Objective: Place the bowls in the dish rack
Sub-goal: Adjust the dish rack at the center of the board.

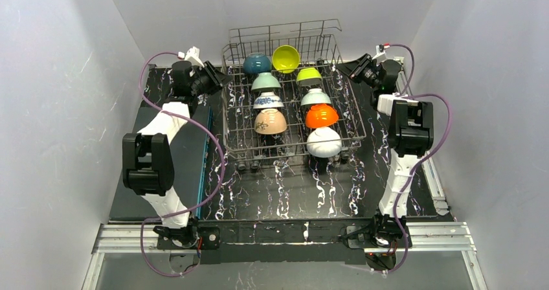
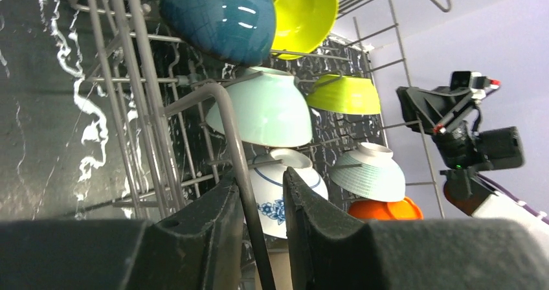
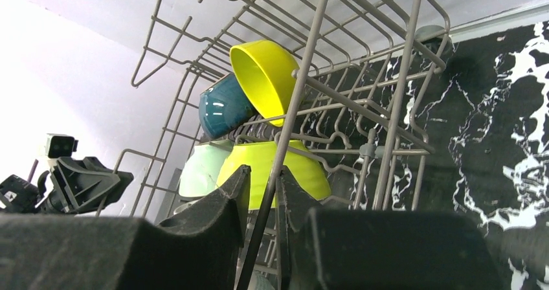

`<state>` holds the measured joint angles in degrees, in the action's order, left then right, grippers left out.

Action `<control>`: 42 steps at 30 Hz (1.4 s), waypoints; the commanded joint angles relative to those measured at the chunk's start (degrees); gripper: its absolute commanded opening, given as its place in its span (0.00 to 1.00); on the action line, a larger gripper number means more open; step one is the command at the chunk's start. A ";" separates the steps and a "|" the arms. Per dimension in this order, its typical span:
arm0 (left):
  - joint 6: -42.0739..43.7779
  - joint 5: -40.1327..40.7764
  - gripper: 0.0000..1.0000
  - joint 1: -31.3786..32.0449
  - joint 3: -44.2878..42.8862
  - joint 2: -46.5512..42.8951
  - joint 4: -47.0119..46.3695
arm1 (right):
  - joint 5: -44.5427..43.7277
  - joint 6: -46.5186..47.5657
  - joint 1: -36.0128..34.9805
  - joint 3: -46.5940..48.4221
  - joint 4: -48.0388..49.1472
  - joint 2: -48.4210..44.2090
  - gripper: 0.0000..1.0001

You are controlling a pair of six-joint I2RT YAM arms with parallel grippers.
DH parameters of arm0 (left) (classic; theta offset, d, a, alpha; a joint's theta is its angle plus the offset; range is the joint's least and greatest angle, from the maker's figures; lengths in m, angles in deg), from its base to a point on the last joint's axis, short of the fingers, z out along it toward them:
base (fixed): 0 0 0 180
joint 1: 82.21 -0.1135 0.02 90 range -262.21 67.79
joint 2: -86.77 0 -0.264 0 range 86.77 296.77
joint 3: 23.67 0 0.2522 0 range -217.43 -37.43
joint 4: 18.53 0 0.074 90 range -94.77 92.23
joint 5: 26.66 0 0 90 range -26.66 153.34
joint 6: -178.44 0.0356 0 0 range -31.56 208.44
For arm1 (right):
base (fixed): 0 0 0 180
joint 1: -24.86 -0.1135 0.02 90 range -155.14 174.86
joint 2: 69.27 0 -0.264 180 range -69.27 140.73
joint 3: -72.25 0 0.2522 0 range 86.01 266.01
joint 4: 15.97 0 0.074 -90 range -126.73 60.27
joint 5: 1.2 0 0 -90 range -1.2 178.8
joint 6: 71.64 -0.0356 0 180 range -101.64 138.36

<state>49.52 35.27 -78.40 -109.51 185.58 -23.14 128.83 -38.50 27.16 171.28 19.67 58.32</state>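
Right gripper (image 3: 263,177) pinches a dish rack (image 3: 310,44) wire; left gripper (image 2: 259,188), lower centre, pinches one too — move both evenly.

Left wrist view: teal bowl (image 2: 220,18) cut off by top edge. Orange bowl (image 2: 385,208) half hidden behind left hand (image 2: 259,180).

Right wrist view: mint bowl (image 3: 202,168) mostly behind lower yellow-green bowl (image 3: 304,170). Right hand (image 3: 263,170) straddles a dish rack (image 3: 362,111) wire; contact unclear.

Overhead: fingertips too small to read.
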 commanded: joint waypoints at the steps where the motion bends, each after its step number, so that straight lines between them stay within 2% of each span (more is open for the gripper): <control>1: -2.62 -11.52 0.00 5.98 -1.78 -15.71 -22.06 | 9.25 1.48 -4.74 -0.03 20.86 -22.00 0.01; 12: -3.91 -10.34 0.00 8.10 9.70 -24.56 -21.82 | 9.40 3.24 -5.25 -13.00 14.18 -33.17 0.01; 16: -4.48 -9.89 0.00 8.47 14.32 -28.31 -20.98 | 8.49 5.51 -5.83 -18.74 7.85 -37.79 0.01; 23: -5.52 -9.56 0.00 9.35 21.49 -33.56 -18.07 | 6.89 16.77 -7.27 -24.62 -12.14 -46.93 0.01; 27: -5.62 -10.04 0.00 9.62 24.07 -35.92 -15.52 | 2.29 25.43 -7.60 -25.57 -28.69 -51.76 0.01; 29: -4.04 -9.22 0.00 9.63 24.97 -37.35 -11.96 | -1.26 28.39 -7.68 -26.49 -35.03 -53.94 0.01; 33: 2.88 -4.39 0.00 9.70 24.98 -40.17 -1.85 | -7.95 30.01 -7.67 -28.72 -39.84 -56.31 0.01; 34: 4.66 -2.90 0.04 9.70 24.43 -40.56 1.24 | -9.94 31.88 -7.67 -27.99 -42.21 -56.39 0.19; 35: 7.20 -1.32 0.13 9.67 23.68 -40.91 4.55 | -12.00 33.06 -7.67 -26.87 -44.59 -56.45 0.42; 36: 9.10 0.13 0.26 9.67 22.81 -40.99 7.71 | -13.65 34.04 -7.67 -26.15 -46.21 -56.45 0.54; 37: 11.05 1.23 0.39 9.65 21.86 -40.93 10.49 | -15.73 34.84 -7.67 -25.30 -47.73 -56.47 0.59; 39: 15.02 4.02 0.59 9.63 19.40 -40.16 16.37 | -19.58 35.88 -7.67 -24.06 -49.28 -56.49 0.69; 40: 16.60 4.94 0.67 9.63 18.08 -39.46 19.44 | -21.25 36.46 -7.67 -23.65 -50.11 -56.44 0.75; 42: 19.47 7.14 0.77 9.63 15.28 -37.69 24.61 | -24.52 36.95 -7.67 -22.63 -51.40 -56.33 0.88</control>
<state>60.19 42.59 -69.61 -85.55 149.34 -2.71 105.54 -3.77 20.87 140.93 -37.85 6.37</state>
